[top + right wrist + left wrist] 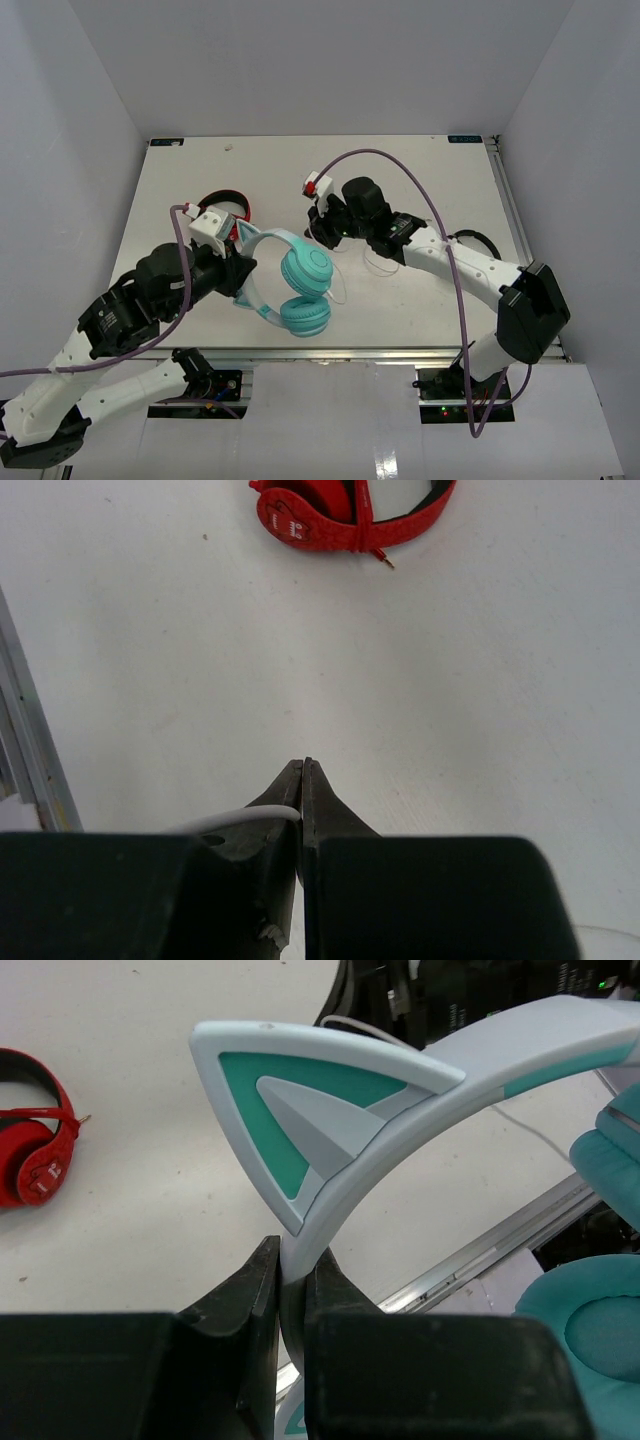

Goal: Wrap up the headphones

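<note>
The teal headphones (pixel 303 290) with a pale cat-ear band are held up over the near middle of the table. My left gripper (pixel 240 268) is shut on the pale band (pixel 300 1260), just below one cat ear (pixel 300 1120); a teal cup (pixel 590 1330) shows at the right of the left wrist view. My right gripper (pixel 322 232) is shut on the thin white cord (pixel 245 818), which comes in from the left between its jaws. Loops of the cord (pixel 375 262) hang between the cups and the right arm.
Red-and-black headphones (pixel 225 205) lie on the table behind my left gripper; they also show in the left wrist view (pixel 35 1145) and in the right wrist view (pixel 350 510). Black headphones (pixel 478 243) lie by the right arm. The metal table edge (pixel 400 352) runs along the front.
</note>
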